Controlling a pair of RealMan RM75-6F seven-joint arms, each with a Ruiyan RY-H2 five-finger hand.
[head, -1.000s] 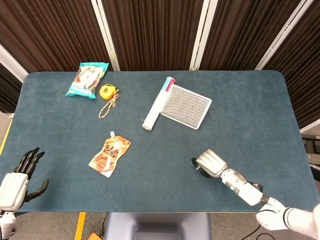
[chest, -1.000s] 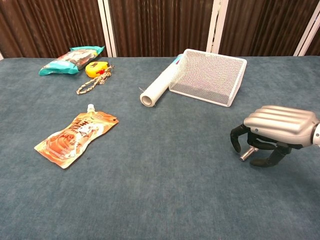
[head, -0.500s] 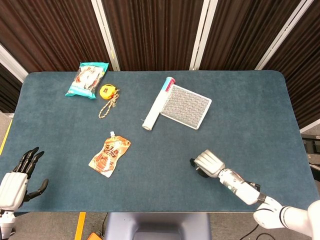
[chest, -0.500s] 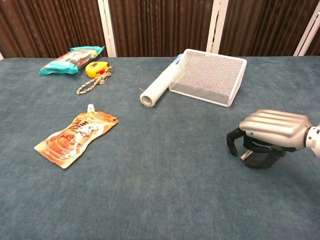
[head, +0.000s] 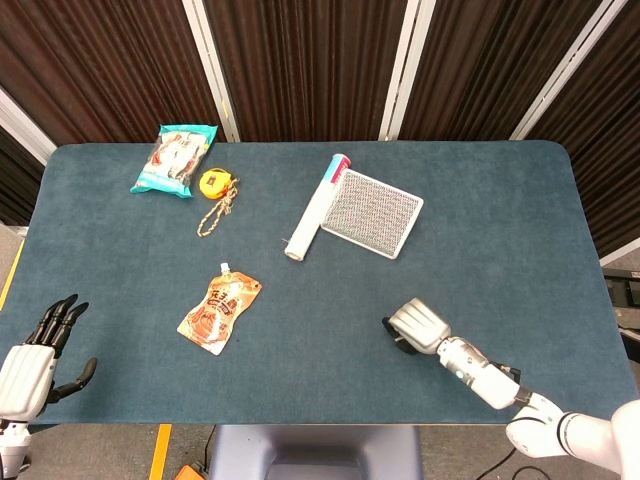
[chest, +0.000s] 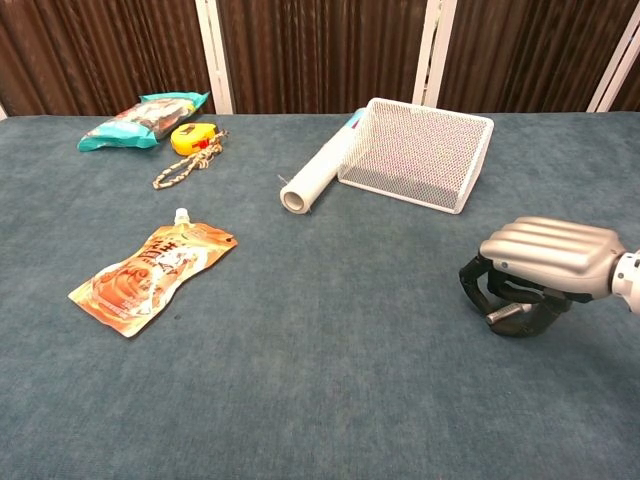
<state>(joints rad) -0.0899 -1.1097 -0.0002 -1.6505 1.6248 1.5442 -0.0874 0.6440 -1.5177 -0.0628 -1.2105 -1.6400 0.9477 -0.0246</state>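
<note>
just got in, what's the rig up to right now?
The right hand is low on the blue-grey table, its fingers curled around a small silvery, rod-like object that is mostly hidden. The left hand is at the near left edge, fingers spread, holding nothing. Lying untouched: a white wire-mesh basket, a white roll, an orange spouted pouch, a yellow tape measure and a teal snack bag.

Your right hand (chest: 545, 265) curls over a small metal piece (chest: 497, 316) — mostly hidden, too small to identify; the left hand (head: 30, 372) — partly cut off.
</note>
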